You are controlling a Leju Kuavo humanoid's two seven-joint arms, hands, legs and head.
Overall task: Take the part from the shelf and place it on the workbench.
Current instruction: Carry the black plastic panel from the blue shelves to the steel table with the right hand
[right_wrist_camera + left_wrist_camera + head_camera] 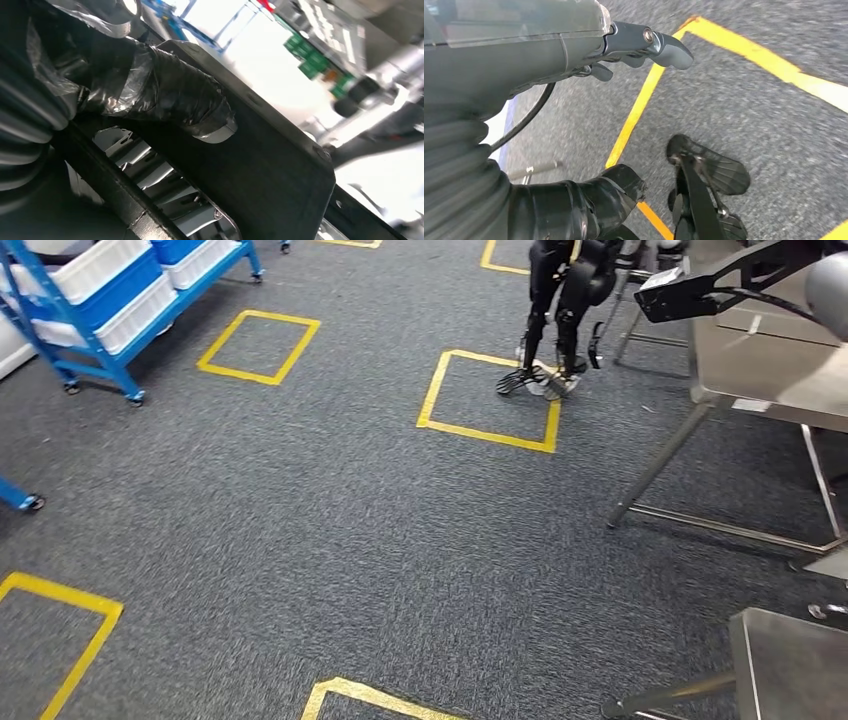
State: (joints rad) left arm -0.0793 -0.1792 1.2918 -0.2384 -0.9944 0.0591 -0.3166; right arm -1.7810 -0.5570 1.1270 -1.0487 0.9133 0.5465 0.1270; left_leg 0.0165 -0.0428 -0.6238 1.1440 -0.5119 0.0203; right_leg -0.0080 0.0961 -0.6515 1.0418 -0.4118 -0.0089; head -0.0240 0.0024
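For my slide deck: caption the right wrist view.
Right hand grips a black metal part, thumb pressed on its flat face.

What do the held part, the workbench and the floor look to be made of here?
Part: seemingly black-painted or coated sheet metal, flat with a folded edge and small holes, held in the right robot hand.
Workbench: apparently bare brushed metal, a dull grey top on thin metal legs.
Floor: dark grey short-pile carpet, speckled, with yellow tape squares.

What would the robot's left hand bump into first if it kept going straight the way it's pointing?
Probably the grey carpet floor, near the yellow tape line. The left hand hangs open and points down at it, with nothing between, though the depth is hard to judge.
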